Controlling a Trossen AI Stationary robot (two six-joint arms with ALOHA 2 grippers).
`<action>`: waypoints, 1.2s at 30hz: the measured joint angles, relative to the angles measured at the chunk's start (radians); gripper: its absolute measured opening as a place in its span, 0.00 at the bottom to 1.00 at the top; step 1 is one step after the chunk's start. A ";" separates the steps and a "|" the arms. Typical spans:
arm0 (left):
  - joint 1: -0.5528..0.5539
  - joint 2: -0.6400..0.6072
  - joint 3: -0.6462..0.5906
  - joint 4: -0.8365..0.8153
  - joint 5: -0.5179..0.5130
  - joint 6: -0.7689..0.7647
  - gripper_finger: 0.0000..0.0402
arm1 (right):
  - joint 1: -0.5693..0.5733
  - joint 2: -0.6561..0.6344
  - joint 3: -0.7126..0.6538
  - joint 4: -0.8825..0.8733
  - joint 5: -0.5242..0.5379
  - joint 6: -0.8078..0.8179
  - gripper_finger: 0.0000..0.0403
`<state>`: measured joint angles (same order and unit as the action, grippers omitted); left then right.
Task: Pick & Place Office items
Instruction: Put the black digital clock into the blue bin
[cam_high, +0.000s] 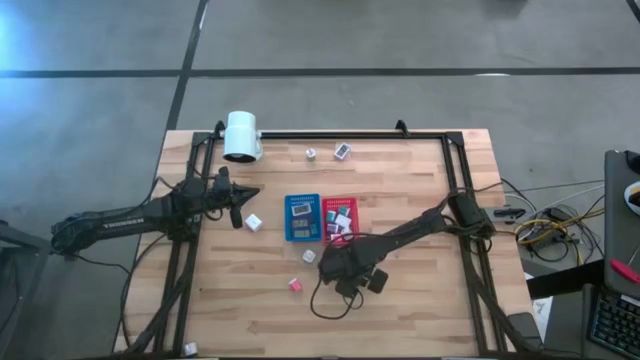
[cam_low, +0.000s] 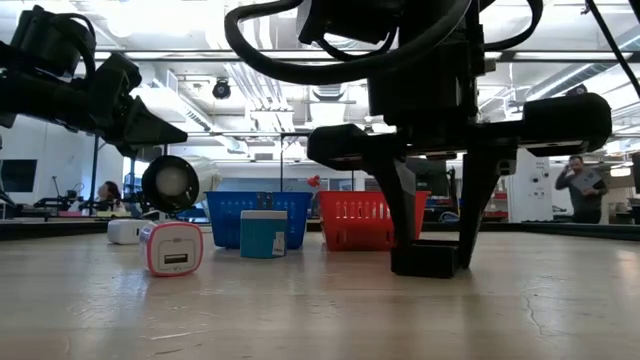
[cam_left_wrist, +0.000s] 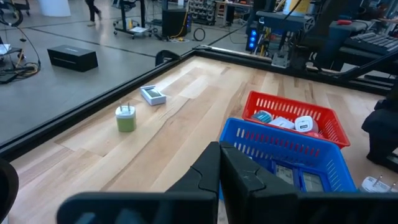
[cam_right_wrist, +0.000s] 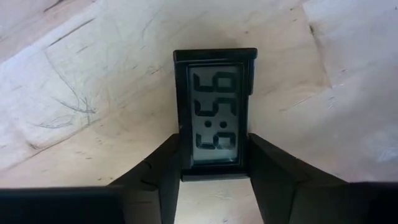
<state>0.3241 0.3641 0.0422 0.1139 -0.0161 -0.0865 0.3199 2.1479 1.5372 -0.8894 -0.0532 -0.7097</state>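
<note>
Down on the table, the right tool (cam_right_wrist: 214, 163) is clamped on a dark digital clock (cam_right_wrist: 214, 114).

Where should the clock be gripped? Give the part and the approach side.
Grip the clock across its two long edges, coming straight down from above. It lies flat, face up on the table, so those narrow sides are the only faces to pinch. The right gripper sits on it that way.

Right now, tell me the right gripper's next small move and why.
Probably lift straight up. The right gripper has its fingers against both sides of the small black digital clock, which sits on the table; the blue tray with similar clocks lies nearby.
</note>
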 joint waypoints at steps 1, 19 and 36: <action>0.000 0.000 0.000 0.000 0.000 0.000 0.03 | 0.000 -0.002 0.000 -0.001 -0.001 0.000 0.35; 0.000 0.000 0.000 -0.008 0.000 0.000 0.03 | -0.053 -0.274 -0.057 0.178 -0.162 0.133 0.35; -0.001 0.000 0.000 -0.018 0.000 0.000 0.03 | -0.207 -0.862 -0.557 0.813 -0.139 0.408 0.35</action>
<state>0.3233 0.3645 0.0422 0.0956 -0.0158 -0.0868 0.1126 1.2855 0.9799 -0.0768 -0.1925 -0.3019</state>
